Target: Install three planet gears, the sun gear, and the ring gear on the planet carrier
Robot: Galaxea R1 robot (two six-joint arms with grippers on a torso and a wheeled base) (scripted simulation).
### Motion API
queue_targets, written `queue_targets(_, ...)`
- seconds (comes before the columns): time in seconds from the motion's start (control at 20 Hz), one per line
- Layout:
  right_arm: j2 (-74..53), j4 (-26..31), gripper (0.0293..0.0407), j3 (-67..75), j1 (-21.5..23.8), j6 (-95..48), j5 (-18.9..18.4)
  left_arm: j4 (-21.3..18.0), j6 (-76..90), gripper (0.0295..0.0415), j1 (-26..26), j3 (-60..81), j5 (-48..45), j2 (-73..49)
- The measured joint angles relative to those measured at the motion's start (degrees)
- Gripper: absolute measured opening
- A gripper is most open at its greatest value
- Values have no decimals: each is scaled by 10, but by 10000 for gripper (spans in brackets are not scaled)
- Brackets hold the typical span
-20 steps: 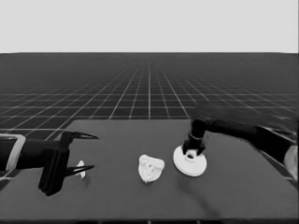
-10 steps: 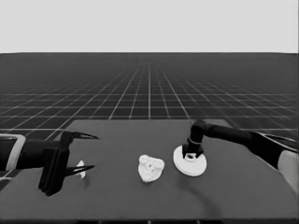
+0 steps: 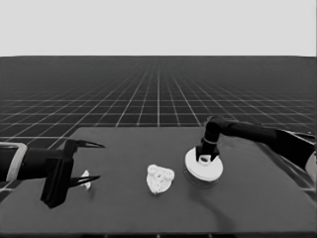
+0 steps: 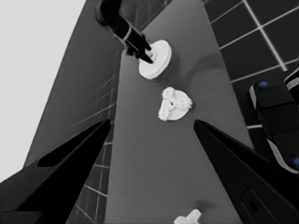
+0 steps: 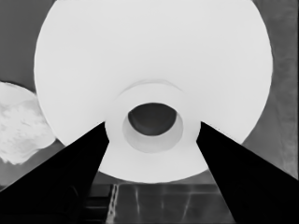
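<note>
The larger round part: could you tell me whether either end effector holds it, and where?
The right end effector straddles the larger round part's raised hub; contact cannot be confirmed.

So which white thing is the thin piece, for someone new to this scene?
Start at the dark table and go to its left end, where the waiting left gripper stands. The thin white piece lies under its fingers there. It is small, apart from the gear cluster on the smaller round part mid-table.
</note>
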Motion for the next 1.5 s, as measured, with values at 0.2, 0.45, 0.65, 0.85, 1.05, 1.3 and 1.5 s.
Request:
queue_targets(0.2, -3, 28, 348, 8, 37, 3, -20, 0, 0, 385, 0, 0, 0, 0)
queue_targets(0.45, 48, 13, 348, 60, 31, 146, -30, 0, 0, 385, 0, 0, 0, 0)
queue_targets(0.65, 262, -4, 348, -10, 15, 249, -40, 0, 0, 385, 0, 0, 0, 0)
queue_targets(0.85, 288, -6, 348, -38, 13, 248, -40, 0, 0, 385, 0, 0, 0, 0)
queue_targets(1.05, 296, -48, 348, -64, -31, 233, -28, 0, 0, 385, 0, 0, 0, 0)
queue_targets(1.3, 299, -58, 348, -72, -41, 229, -24, 0, 0, 385, 0, 0, 0, 0)
queue_targets(1.5, 299, -58, 348, -72, -43, 234, -24, 0, 0, 385, 0, 0, 0, 0)
